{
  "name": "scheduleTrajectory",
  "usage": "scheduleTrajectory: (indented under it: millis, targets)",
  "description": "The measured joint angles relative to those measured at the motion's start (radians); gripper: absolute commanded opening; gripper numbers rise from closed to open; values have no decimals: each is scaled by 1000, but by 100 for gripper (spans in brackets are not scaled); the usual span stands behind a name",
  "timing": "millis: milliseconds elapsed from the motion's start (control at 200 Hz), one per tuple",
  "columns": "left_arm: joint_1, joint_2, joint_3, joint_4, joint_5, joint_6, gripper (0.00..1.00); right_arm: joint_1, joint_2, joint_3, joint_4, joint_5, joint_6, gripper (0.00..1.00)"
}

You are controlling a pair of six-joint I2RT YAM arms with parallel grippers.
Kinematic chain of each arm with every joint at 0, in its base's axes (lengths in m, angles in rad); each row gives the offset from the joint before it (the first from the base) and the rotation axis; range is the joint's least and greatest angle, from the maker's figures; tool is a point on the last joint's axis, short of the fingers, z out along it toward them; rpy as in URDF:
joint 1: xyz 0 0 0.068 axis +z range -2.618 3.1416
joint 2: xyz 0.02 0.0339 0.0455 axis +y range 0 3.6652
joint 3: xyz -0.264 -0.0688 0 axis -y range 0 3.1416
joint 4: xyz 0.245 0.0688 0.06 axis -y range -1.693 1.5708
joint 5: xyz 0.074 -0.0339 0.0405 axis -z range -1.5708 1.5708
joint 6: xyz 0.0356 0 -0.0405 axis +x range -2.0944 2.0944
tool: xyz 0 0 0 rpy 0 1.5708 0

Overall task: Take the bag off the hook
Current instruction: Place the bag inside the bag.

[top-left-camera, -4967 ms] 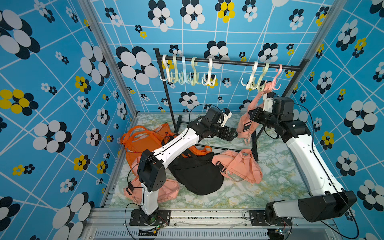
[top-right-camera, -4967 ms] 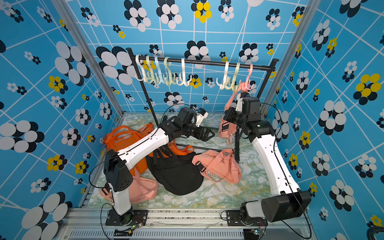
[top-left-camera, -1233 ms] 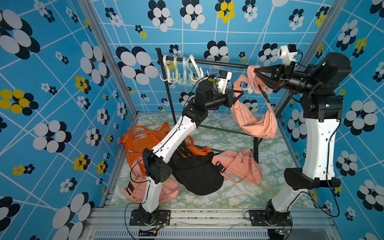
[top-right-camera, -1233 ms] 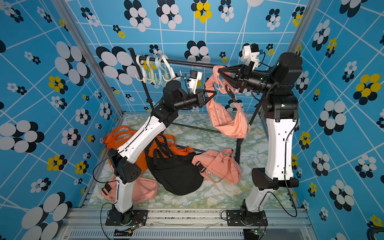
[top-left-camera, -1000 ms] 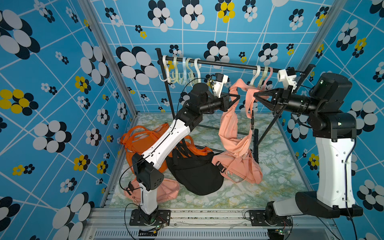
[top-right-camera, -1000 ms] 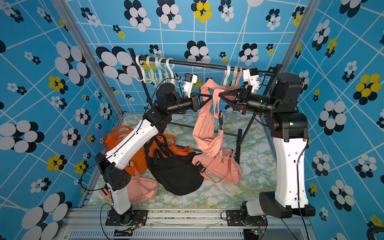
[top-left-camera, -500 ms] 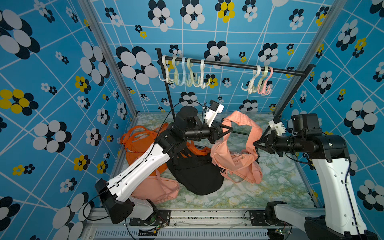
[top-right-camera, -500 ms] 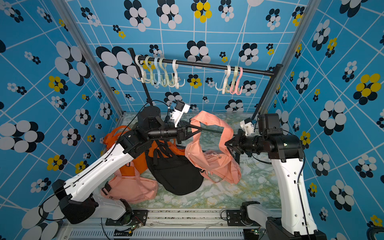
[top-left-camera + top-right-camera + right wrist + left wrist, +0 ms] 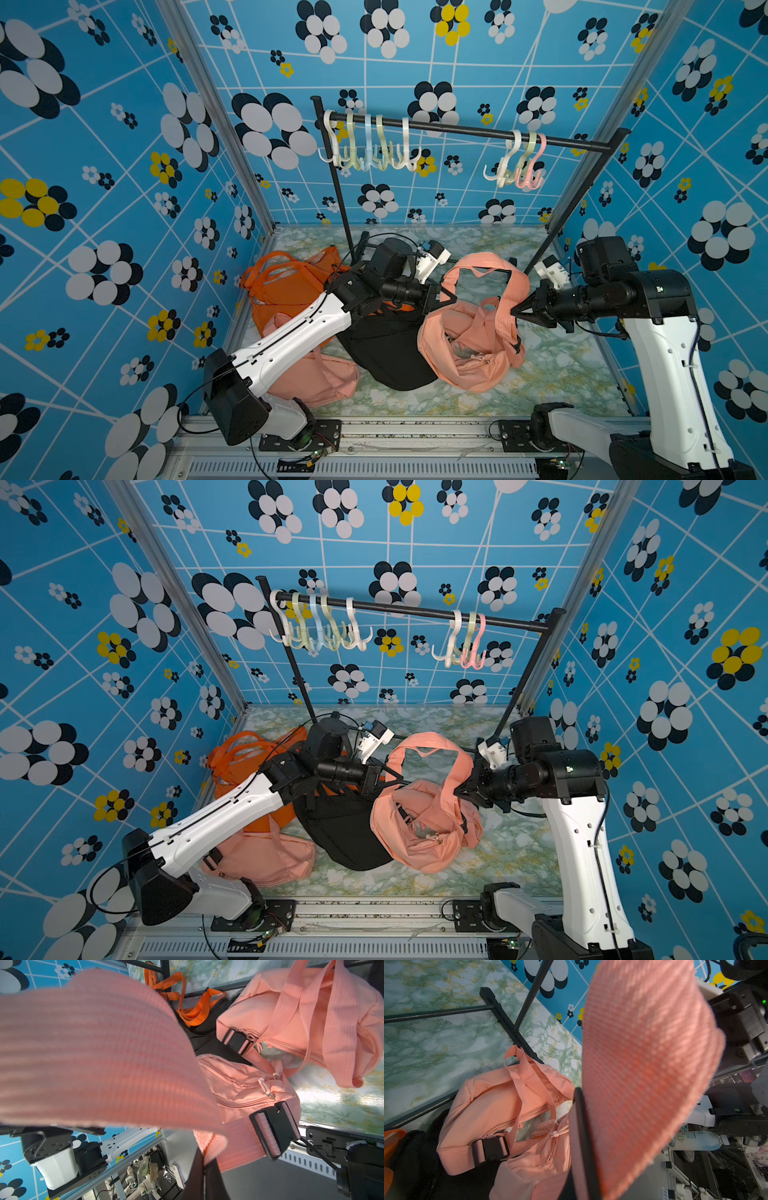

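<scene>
Two closed grips hold the strap (image 9: 484,261): left gripper (image 9: 451,297) and right gripper (image 9: 515,311). The peach bag (image 9: 473,374) lies at lower centre of frame, long axis left-to-right. The bottle label (image 9: 691,1136) is unreadable.

Pink bag (image 9: 436,345) lifted off hook (image 9: 530,176), brought down onto floor (image 9: 561,374).

The walls (image 9: 124,174) are bright blue with a white grid and black-and-white and yellow flowers; the floor (image 9: 561,365) is white marble veined green and yellow; the rack (image 9: 457,126) is black; the hooks (image 9: 406,139) are cream, pale green and pale blue, with one pink hook (image 9: 524,181); there is a salmon-pink bag (image 9: 440,332), a black bag (image 9: 395,357) and an orange bag (image 9: 286,286).
</scene>
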Motion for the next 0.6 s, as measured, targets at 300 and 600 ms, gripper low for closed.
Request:
scheduleTrajectory:
  millis: [300, 600]
  targets:
    - [2, 179, -77, 16, 16, -14, 0, 102, -6, -307, 50, 73, 6, 0]
    - [21, 353, -102, 103, 34, -64, 0, 103, 81, -584, 274, 227, 55, 0]
